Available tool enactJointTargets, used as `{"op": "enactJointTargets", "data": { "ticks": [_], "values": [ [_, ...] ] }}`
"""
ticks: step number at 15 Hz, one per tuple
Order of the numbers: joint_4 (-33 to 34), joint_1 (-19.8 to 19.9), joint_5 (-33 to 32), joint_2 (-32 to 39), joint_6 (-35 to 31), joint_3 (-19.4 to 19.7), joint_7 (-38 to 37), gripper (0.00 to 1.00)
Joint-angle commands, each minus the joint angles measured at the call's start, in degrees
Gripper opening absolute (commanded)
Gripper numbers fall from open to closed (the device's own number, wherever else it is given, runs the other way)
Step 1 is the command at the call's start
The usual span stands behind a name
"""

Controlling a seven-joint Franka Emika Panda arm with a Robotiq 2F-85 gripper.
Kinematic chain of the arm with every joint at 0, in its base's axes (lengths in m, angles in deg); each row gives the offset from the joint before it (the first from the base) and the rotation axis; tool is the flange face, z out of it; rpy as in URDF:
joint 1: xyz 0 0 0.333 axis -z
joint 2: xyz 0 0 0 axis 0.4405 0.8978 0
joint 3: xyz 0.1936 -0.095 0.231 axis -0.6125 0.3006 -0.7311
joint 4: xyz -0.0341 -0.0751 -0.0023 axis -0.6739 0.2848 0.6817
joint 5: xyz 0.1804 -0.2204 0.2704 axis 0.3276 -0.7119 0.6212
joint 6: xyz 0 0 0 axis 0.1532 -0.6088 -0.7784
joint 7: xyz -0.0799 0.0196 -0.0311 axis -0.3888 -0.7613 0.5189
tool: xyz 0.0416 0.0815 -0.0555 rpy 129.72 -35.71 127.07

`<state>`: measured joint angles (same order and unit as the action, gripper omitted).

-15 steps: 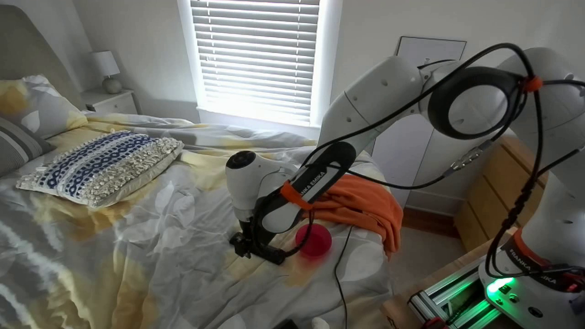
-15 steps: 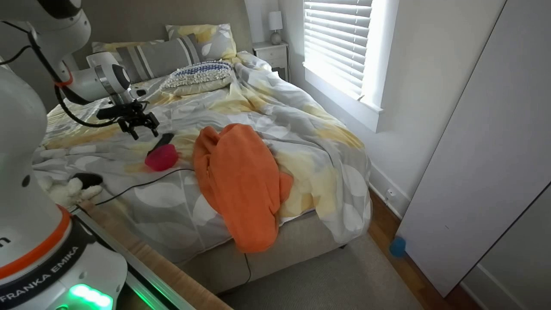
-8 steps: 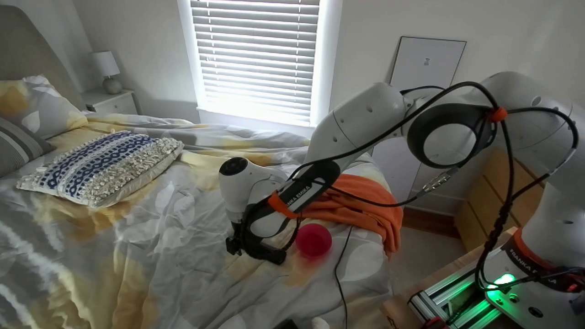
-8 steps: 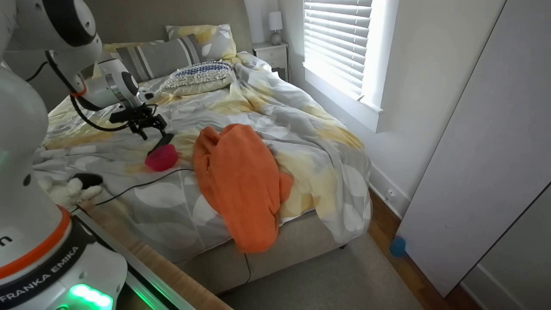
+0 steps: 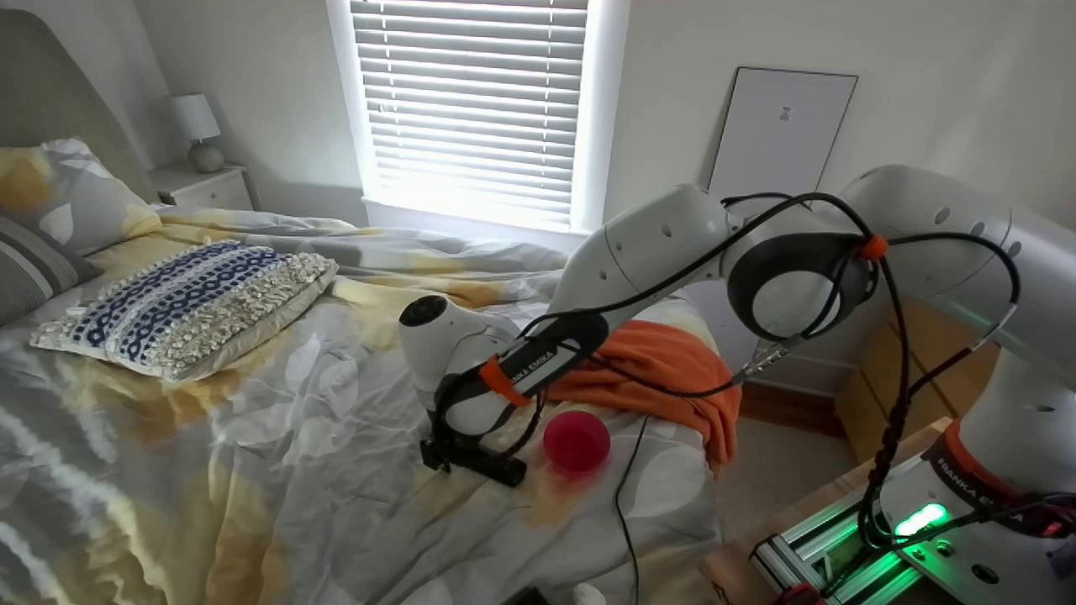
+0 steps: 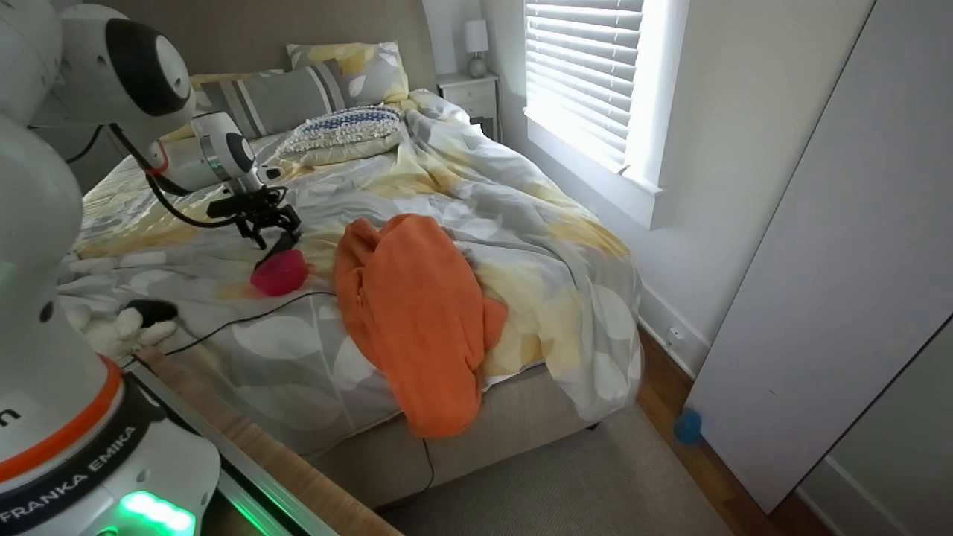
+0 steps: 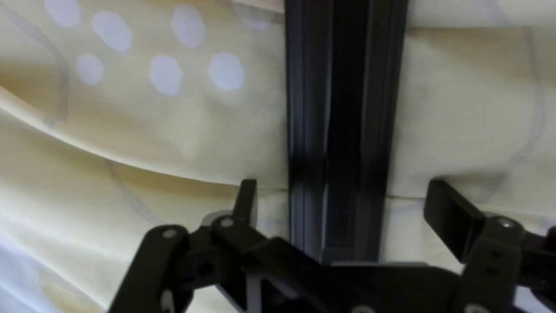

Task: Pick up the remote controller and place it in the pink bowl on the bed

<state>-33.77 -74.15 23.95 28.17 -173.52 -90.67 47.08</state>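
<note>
A pale bedroom with a bright, slat-covered window (image 5: 471,126) surrounds the surface (image 5: 336,521), a bed patterned in grey, white and yellow. Low over its foot half, the pincer (image 7: 343,191) points downward, its fingers (image 7: 451,213) spread wide apart and holding nothing; whether the tips touch the surface I cannot tell. Between them lies the black remote controller (image 7: 343,108), with a gap on either side, its length running out past the top of the wrist view. Just beside it, closer to the foot edge, sits the pink bowl (image 6: 279,274); the remote controller lies outside it, though whether the two touch is hard to tell. A black cable (image 5: 618,504) curves between the bowl and the foot edge. On the window side of the bowl, an orange cloth (image 6: 417,327) drapes over that edge. Away from the window, near the foot edge and the base of the arm (image 5: 647,252), lies a pale, lumpy soft thing (image 6: 112,331). Toward the head edge rest a fringed cushion (image 5: 193,311) and a striped pillow (image 6: 275,100); off the window-side head corner, a nightstand (image 6: 469,93) carries a lamp (image 6: 476,37).
</note>
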Motion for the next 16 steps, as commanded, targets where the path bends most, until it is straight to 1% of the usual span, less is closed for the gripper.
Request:
{"op": "enactJointTargets", "data": {
  "ticks": [1,2,3,4,6,9,12,14,16],
  "values": [
    [7.1,0.0,1.6,4.7,4.1,-0.4,3.4,0.69],
    [8.1,0.2,1.9,5.2,4.7,-0.7,4.1,0.62],
    [9.1,0.2,2.2,5.7,5.7,-1.0,4.8,0.52],
    [9.6,0.4,2.6,5.7,6.2,-1.4,5.5,0.45],
    [9.0,0.7,2.5,4.5,7.0,-2.0,5.6,0.3],
    [5.9,1.5,2.9,1.3,6.0,-2.8,5.2,0.3],
    [0.7,4.1,4.0,-3.2,3.0,-5.1,7.2,0.3],
    [-3.8,6.2,4.6,-6.5,-0.3,-6.1,7.8,0.3],
    [-9.6,8.4,5.1,-10.3,-3.8,-7.2,8.0,0.3]
  ]
}}
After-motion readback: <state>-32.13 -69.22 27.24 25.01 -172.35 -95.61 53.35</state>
